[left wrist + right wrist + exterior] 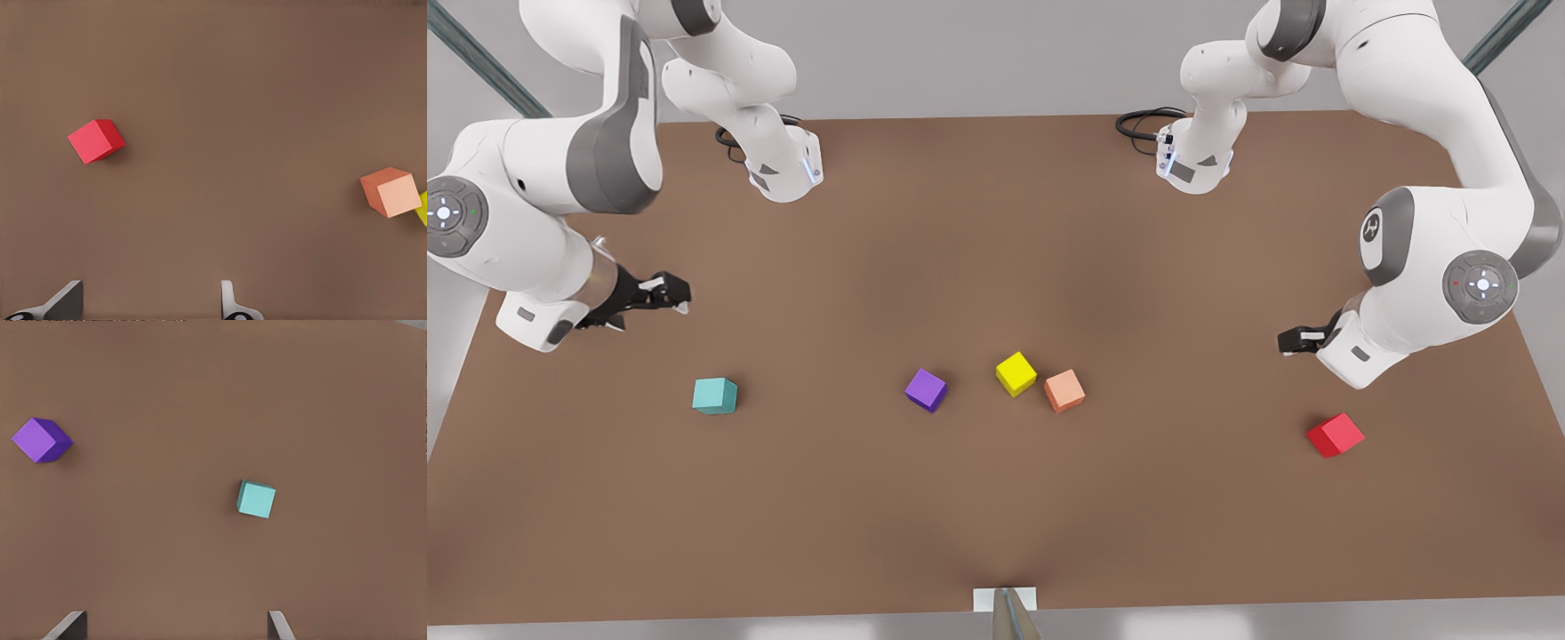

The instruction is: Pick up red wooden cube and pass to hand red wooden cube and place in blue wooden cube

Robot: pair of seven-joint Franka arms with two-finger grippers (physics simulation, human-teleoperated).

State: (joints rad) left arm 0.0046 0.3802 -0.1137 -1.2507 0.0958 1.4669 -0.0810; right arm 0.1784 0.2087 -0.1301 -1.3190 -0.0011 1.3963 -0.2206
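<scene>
Fingers [67, 301] of my left gripper [1303, 341] are spread above the brown counter [996, 498], near the small red wooden cube [1335, 435]; right gripper [660, 293] fingers [70, 627] spread near the teal-blue wooden cube [715, 396].

Two glossy white Franka arms wore grey joint bands and round button caps; black grippers [660, 292] tipped them, with black cables coiled at their bases.
</scene>
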